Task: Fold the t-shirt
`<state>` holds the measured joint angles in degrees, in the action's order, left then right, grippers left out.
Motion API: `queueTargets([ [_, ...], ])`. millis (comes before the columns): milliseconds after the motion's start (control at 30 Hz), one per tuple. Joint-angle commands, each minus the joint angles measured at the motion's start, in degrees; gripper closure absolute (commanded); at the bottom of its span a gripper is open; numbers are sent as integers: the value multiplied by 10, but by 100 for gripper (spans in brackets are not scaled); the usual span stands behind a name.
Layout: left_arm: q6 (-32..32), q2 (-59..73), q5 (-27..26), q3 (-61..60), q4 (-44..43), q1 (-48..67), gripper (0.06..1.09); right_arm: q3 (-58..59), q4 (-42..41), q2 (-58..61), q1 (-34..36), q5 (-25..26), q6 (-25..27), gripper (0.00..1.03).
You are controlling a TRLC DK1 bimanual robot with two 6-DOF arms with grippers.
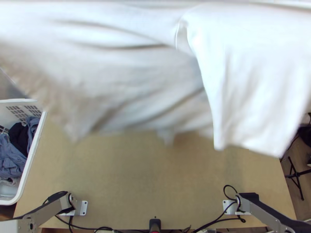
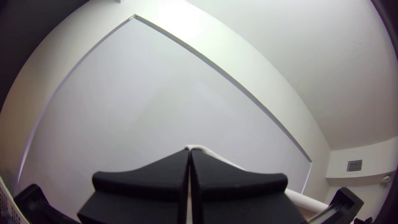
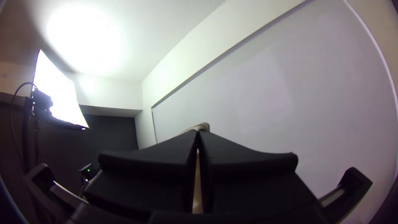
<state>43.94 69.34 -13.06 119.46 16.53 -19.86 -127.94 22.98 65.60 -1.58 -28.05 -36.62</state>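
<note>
T-shirt (image 1: 136, 97) suspended above the far part of the worktop (image 1: 155, 171), pale cloth hanging broad and creased. Left claw (image 2: 190, 150) and right claw (image 3: 198, 132) each pinched together on a bit of the cloth at the fingertips. The squarish flap (image 1: 248, 97) over the worktop's right side is probably a sleeve, though the part of the garment gripped cannot be told. Step in hand, as judged: laying the shirt out for folding. Best done by keeping both claws level and the cloth lightly taut between them, lowering the free edge first onto the middle of the worktop, then easing the held edge down flat; dropped slack, it would bunch. Surroundings: a white basket (image 1: 33, 155) of dark and blue clothes (image 1: 13, 159) at the worktop's left edge, where a trailing corner might catch; black cables (image 1: 217, 219) along the worktop's near edge, best kept clear of the cloth.
</note>
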Motion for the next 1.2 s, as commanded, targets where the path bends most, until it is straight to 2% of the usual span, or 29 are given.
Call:
queueTargets([
  [0,5,-30,-15,-8,6,-31,105,8,2,-37,-1,-8,-3,100],
  [100,5,-28,-24,-24,32,-33,105,64,2,-34,-1,-8,-1,100],
  [167,5,-37,-31,-82,50,-32,105,149,-4,-36,-1,-9,1,100],
  [233,4,-65,-45,-186,54,-26,105,259,-24,-50,-2,-17,1,100],
  [267,-2,-84,-63,-250,54,-21,105,328,-51,-59,0,-17,3,100],
  [400,-49,-164,-79,-518,31,10,105,582,-161,-94,9,-17,3,100],
  [500,-91,-190,-80,-675,-28,30,105,707,-202,-91,9,-19,4,100],
  [600,-121,-163,-74,-774,-92,47,105,788,-240,-53,7,-19,10,100],
  [700,-148,-90,-60,-809,-144,77,105,834,-286,-9,9,-19,16,100],
  [833,-170,27,-38,-788,-192,103,105,840,-309,53,12,-18,18,100],
  [1000,-201,172,-14,-723,-231,120,105,840,-351,120,11,-10,23,100],
  [1167,-203,272,2,-643,-254,129,105,839,-390,178,0,18,43,100],
])
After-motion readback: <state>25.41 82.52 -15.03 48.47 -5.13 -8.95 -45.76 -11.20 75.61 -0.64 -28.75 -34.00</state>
